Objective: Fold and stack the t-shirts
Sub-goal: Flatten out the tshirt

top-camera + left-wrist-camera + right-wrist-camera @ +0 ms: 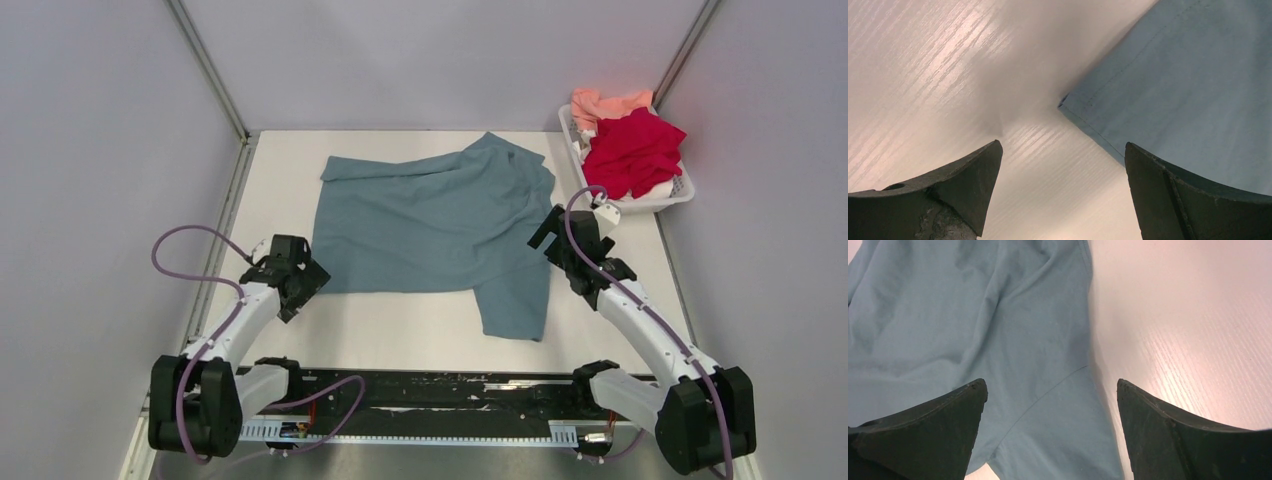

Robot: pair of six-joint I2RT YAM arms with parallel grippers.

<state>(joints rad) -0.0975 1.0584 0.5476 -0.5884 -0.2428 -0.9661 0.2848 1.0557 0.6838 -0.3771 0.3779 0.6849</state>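
Basket (683, 195): beyond my right gripper (1050, 385), holding a heaped red shirt (632, 150) with a pink shirt (605, 102) behind it.
Blue shirt (430, 225): spread flat on the table between my two grippers.
My jaws: both released, holding nothing; my left gripper (1062, 150) is at the shirt's corner.

no text, label, brand, number or sign can be read in any of the three views.
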